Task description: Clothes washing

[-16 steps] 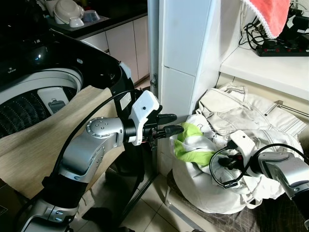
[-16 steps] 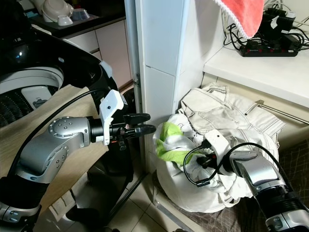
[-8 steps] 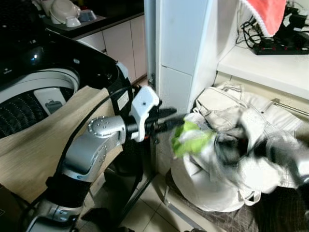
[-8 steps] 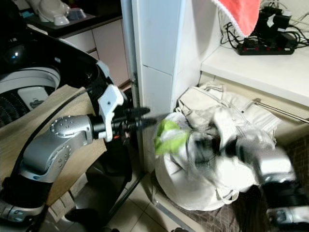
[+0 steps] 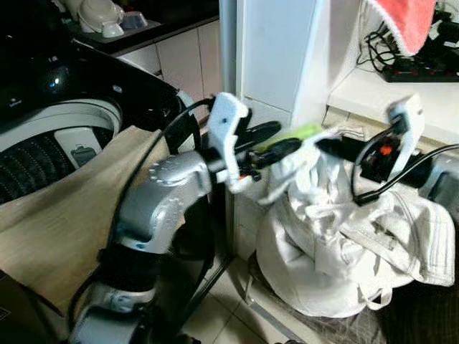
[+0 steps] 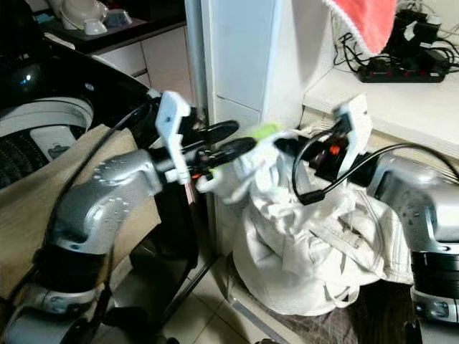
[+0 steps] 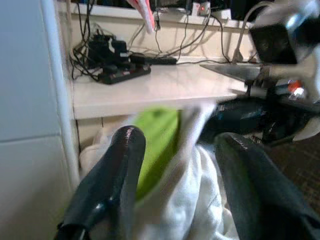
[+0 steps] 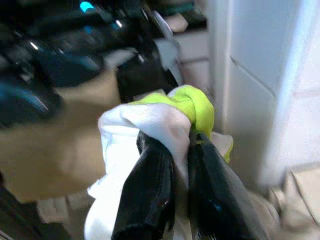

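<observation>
My right gripper (image 5: 324, 147) is shut on a white garment with a lime-green part (image 5: 301, 133), held up above the pile of white clothes (image 5: 337, 251). In the right wrist view the fingers (image 8: 150, 165) pinch the white and green cloth (image 8: 192, 102). My left gripper (image 5: 287, 137) is open just left of the lifted cloth; in the left wrist view its gripper (image 7: 180, 140) has the green and white cloth (image 7: 157, 135) lying between the two fingers. The washing machine (image 5: 64, 136) stands open at the left, with a beige cloth (image 5: 64, 208) draped over its front.
A white pillar (image 5: 272, 57) rises behind both grippers. To the right, a white shelf (image 5: 387, 97) carries a power strip (image 5: 423, 72) with cables, and a pink towel (image 5: 401, 21) hangs above it. Kitchen cabinets (image 5: 179, 61) stand at the back left.
My right gripper has lifted the white and green garment out of the pile, up and left toward the left gripper. The left arm has risen, its fingers now around the cloth.
</observation>
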